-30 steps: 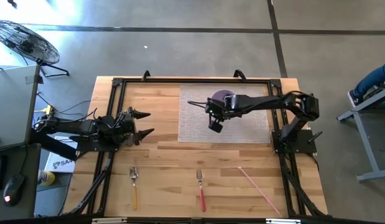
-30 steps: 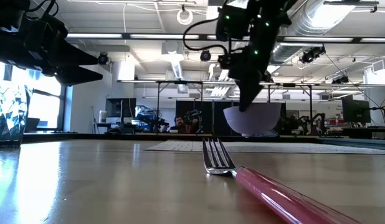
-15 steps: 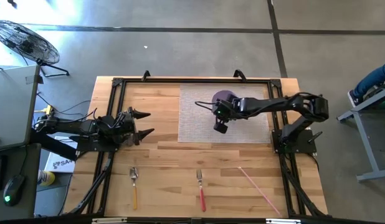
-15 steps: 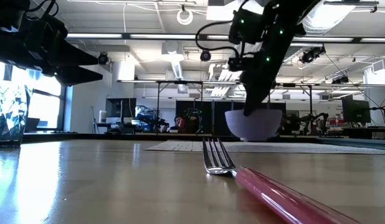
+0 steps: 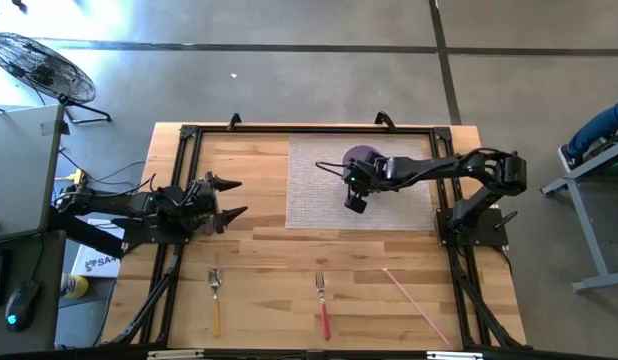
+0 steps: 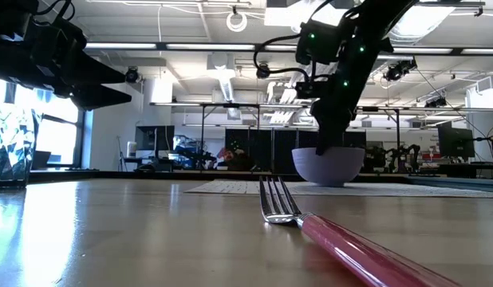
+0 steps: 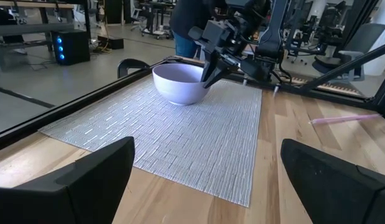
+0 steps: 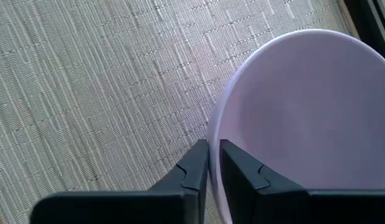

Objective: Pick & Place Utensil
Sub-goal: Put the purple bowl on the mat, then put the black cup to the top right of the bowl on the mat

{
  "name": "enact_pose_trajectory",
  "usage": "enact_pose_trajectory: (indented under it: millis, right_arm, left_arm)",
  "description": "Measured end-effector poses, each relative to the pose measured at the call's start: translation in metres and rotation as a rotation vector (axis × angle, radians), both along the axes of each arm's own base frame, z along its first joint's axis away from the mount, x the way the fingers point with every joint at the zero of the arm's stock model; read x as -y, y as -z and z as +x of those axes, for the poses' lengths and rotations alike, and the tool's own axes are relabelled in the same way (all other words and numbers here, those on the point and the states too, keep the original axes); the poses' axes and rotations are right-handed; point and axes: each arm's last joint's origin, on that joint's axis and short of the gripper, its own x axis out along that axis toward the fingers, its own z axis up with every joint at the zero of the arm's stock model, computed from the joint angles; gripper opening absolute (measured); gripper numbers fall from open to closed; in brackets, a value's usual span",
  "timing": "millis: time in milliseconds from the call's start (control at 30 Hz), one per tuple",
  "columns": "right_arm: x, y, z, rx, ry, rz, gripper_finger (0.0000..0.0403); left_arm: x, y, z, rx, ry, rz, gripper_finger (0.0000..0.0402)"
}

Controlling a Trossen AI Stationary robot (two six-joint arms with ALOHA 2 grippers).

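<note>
A lavender bowl [image 5: 363, 157] stands on its base on a grey woven mat [image 5: 317, 195] on the far half of the table. My right gripper [image 5: 352, 178] is at the bowl's near-left rim, shut on it. My left gripper [image 5: 232, 197] hovers open over the left side of the table, away from everything. Along the near edge lie a yellow-handled spoon [image 5: 215, 296], a red-handled fork [image 5: 321, 305] and a thin pink stick [image 5: 416, 305]. In the low view the fork [image 6: 283, 204] lies in front and the bowl [image 6: 328, 166] behind it. My right gripper holds the bowl by its rim [image 8: 212, 152], one finger [image 8: 239, 171] inside the bowl and the other [image 8: 194, 167] outside. The fingers come from above, slanting down from the table's right. The bowl sits upright with its base on the mat [image 6: 230, 187].
A black frame rail [image 5: 189, 135] runs around the table top. The right arm [image 5: 439, 168] stretches over the mat from the right. Bare wood lies between the mat and the utensils near the front edge. A person's leg [image 5: 599, 130] shows beyond the table's right side.
My right gripper has moved down and a little toward the table's right, still shut on the bowl's rim. The bowl, held lifted and slightly tilted a second ago, now stands level on the mat.
</note>
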Motion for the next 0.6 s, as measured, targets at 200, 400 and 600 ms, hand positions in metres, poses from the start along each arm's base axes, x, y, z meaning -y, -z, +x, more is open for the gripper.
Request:
enact_pose_trajectory:
  millis: [200,400,600]
  right_arm:
    - [-0.002,-0.001,0.0,0.0,0.001,0.003,0.0091]
    - [-0.017,-0.038,0.01,0.009,-0.026,-0.06,0.0137]
    - [-0.057,-0.084,0.034,0.222,-0.152,-0.084,0.0168]
  left_arm:
    - [0.0,0.0,0.0,0.0,-0.001,0.0,0.0397]
    - [0.0,0.0,0.0,0.0,-0.001,0.0,0.0397]
    - [0.0,0.0,0.0,0.0,0.0,0.0,0.0397]
